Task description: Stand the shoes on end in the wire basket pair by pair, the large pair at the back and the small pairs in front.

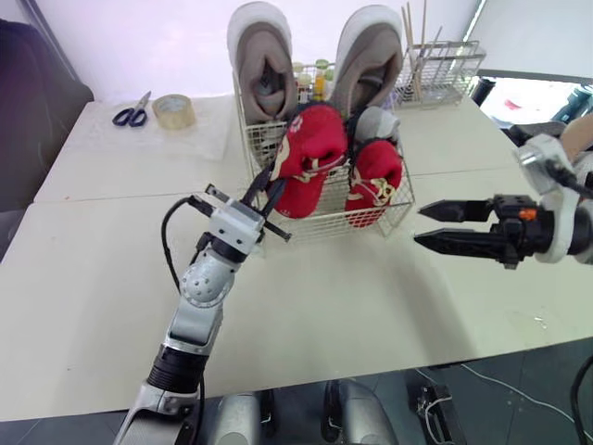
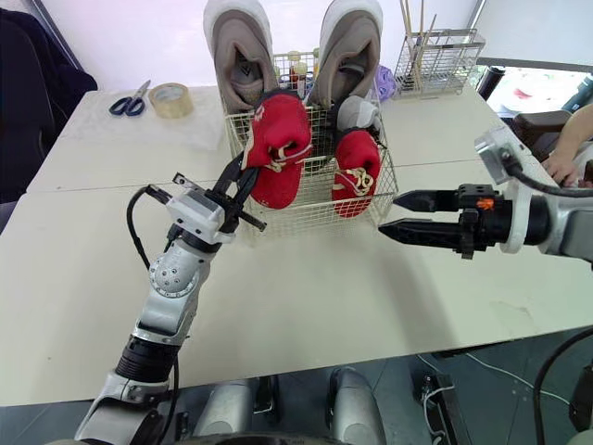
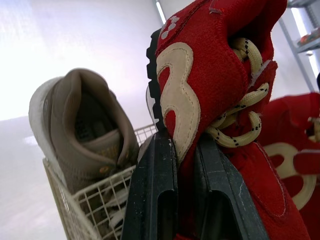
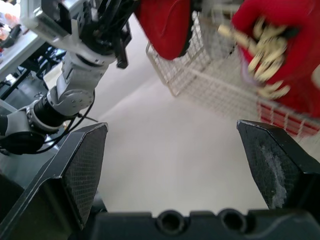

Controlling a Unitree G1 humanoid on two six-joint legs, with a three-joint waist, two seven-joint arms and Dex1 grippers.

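Firmly, the left tool (image 1: 273,182) pinches a red shoe (image 1: 311,153); the right tool (image 1: 417,225) gapes wide.

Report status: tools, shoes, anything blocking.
Left tool shut on red shoe, at basket front. Right tool open, empty, beside basket. Tan pair upright at back, second red shoe in front. No obstruction seen.
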